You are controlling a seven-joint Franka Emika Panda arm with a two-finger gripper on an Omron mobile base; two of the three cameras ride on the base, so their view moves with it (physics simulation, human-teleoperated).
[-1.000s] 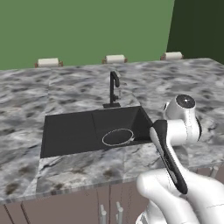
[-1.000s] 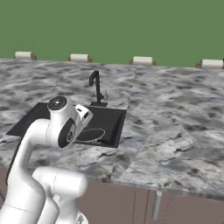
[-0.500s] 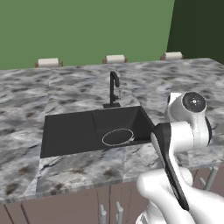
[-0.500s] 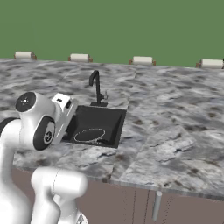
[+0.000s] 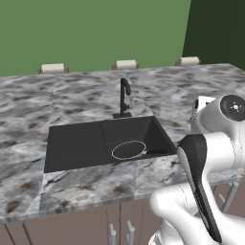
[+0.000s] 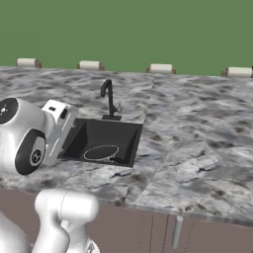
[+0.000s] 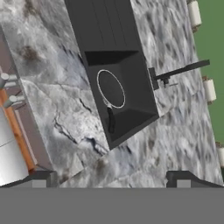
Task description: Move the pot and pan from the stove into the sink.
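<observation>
The pan (image 5: 129,150) lies flat on the floor of the sink (image 5: 76,146), in the right half of the basin, its thin light rim reading as a ring against the black and its long handle pointing toward the right wall. From the right base view the same pan (image 6: 101,152) sits near the front of the sink (image 6: 126,136), below the slim black faucet (image 6: 108,99) that stands at the back edge. The hand view looks down on the pan (image 7: 111,89) in the sink (image 7: 105,30) from above the grey marbled counter (image 7: 65,118), with the faucet (image 7: 177,72) reaching over the basin. The tool (image 7: 109,181) stands open and empty, its 2 dark fingertips (image 7: 43,178) wide apart at the bottom of the hand view, over the counter and well clear of the pan. 4 pale rolls (image 5: 125,64) line the counter's far edge against the green wall (image 5: 95,28).
</observation>
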